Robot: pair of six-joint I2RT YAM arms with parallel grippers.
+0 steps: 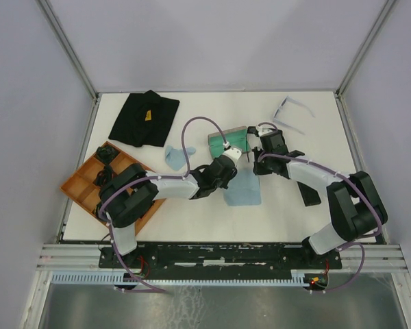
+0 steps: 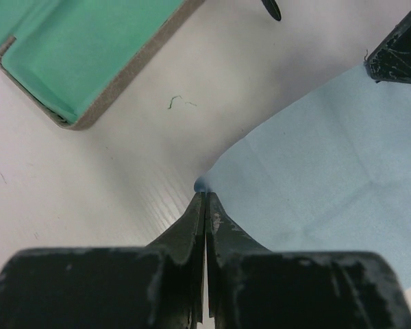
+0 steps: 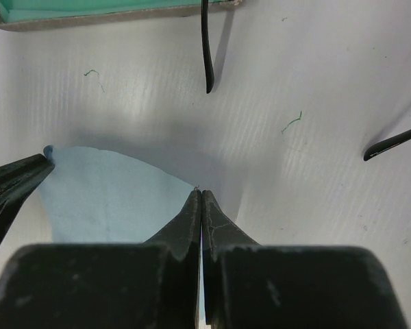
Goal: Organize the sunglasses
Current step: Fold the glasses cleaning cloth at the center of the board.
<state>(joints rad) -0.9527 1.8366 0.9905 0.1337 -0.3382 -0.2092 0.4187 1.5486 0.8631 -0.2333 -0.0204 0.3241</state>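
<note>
Jaws tight on blue cloth (image 2: pixel 315 178); pale thin-framed sunglasses (image 1: pixel 281 108), seemingly unfolded.

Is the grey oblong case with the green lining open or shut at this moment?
Open. The grey oblong case shows its green lining plainly in the left wrist view, and the top view also shows this green inside.

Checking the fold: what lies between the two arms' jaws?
The light blue cloth, both jaws shut on it; the right wrist view shows it.
</note>
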